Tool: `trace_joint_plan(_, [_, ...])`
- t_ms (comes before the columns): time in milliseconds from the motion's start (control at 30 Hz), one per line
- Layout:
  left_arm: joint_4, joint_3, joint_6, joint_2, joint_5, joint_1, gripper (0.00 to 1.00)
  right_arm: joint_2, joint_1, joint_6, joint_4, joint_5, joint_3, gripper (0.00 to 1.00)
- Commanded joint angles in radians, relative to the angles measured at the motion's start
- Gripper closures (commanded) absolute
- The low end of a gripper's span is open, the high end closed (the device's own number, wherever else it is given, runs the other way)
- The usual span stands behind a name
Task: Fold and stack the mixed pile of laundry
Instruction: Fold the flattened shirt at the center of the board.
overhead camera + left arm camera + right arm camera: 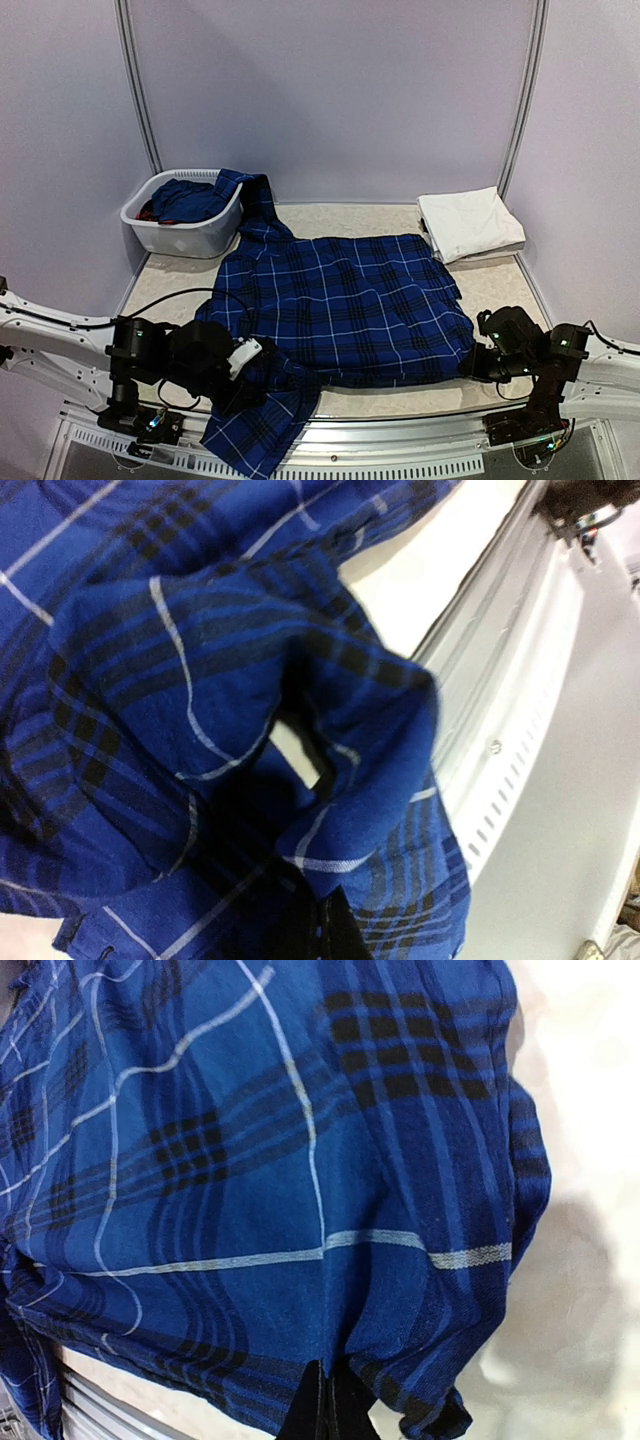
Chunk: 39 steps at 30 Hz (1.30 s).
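The navy plaid shirt (pixel 345 305) lies spread across the middle of the table, one sleeve trailing to the basket and a corner hanging over the near edge. My left gripper (pixel 252 366) is shut on the shirt's near-left part; in the left wrist view the plaid cloth (pixel 230 730) bunches over the closed fingers (pixel 335 930). My right gripper (pixel 470 362) is shut on the shirt's near-right edge, with the cloth (pixel 300 1180) pinched between the fingers (pixel 325 1410). Folded white trousers (pixel 468 224) rest at the back right. A solid blue piece (pixel 188 199) and a bit of red (pixel 147 212) sit in the basket.
The oval white plastic basket (pixel 185 238) stands at the back left corner. The table's slotted metal near rim (pixel 380 435) runs between the arm bases. Pale walls close in the back and both sides.
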Motion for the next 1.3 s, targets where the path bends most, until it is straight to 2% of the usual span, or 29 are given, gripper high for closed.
trace_joint_plan(0, [-0.031, 0.038, -0.008, -0.077, -0.018, -0.011, 1.00, -0.013, 0.003, -0.029, -0.084, 0.041, 0.084, 0.99])
trace_joint_plan(267, [-0.056, 0.193, -0.005, -0.225, -0.061, -0.011, 1.00, -0.028, 0.003, -0.084, -0.269, 0.134, 0.279, 0.99])
trace_joint_plan(367, [-0.046, 0.268, -0.005, -0.238, -0.031, -0.011, 1.00, -0.024, 0.003, -0.110, -0.241, 0.116, 0.289, 0.99])
trace_joint_plan(533, [-0.050, 0.378, 0.000, -0.224, 0.021, -0.011, 1.00, 0.047, 0.004, -0.102, -0.244, 0.170, 0.311, 0.99])
trace_joint_plan(633, [-0.110, 0.464, 0.023, -0.214, -0.058, -0.011, 1.00, 0.086, 0.002, -0.101, -0.242, 0.211, 0.342, 0.99])
trace_joint_plan(733, [-0.170, 0.528, 0.026, -0.198, -0.217, -0.006, 1.00, 0.136, 0.003, -0.108, -0.255, 0.272, 0.410, 0.99])
trace_joint_plan(933, [-0.203, 0.539, -0.019, -0.183, -0.355, 0.038, 1.00, 0.286, 0.000, -0.124, -0.299, 0.349, 0.518, 0.99])
trace_joint_plan(1067, [-0.188, 0.501, -0.052, -0.193, -0.351, 0.094, 1.00, 0.393, -0.007, -0.136, -0.313, 0.371, 0.564, 0.99])
trace_joint_plan(1267, [-0.127, 0.412, -0.133, -0.173, -0.266, 0.205, 1.00, 0.516, -0.052, -0.168, -0.309, 0.412, 0.653, 0.99])
